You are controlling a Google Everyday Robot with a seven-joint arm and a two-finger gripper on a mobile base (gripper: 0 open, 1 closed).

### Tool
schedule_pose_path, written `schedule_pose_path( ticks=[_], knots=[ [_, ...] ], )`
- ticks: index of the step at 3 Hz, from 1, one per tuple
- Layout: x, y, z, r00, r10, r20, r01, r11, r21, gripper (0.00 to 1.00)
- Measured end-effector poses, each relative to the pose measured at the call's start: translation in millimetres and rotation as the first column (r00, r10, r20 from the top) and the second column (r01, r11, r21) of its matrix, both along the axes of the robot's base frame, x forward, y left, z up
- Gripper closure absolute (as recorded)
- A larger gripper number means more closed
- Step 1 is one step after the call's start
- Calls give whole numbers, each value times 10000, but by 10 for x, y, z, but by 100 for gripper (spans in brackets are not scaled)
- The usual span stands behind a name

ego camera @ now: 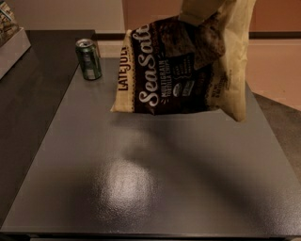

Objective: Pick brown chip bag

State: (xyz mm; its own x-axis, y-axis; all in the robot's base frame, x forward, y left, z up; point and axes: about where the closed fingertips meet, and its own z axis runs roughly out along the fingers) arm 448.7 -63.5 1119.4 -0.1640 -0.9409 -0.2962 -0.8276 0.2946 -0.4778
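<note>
The brown chip bag [174, 70] hangs in the air above the far part of the grey table [155, 179], tilted, with "Sea Salt" script and "LATE JULY" lettering facing me. Its cream edge folds down on the right. My gripper [196, 16] is at the top edge of the view, above the bag. Only its tan finger [190, 9] shows, pinched on the bag's top edge. The rest of the gripper and the arm are out of view.
A green can [88, 59] stands upright at the far left of the table, left of the bag. A white box [11, 47] sits on the dark counter at the far left. The floor lies beyond the table's right edge.
</note>
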Motion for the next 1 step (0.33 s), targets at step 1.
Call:
schedule_pose_path(
  ticks=[1],
  knots=[
    [0,0,0,10000,0,0,0,10000,0,100]
  ],
)
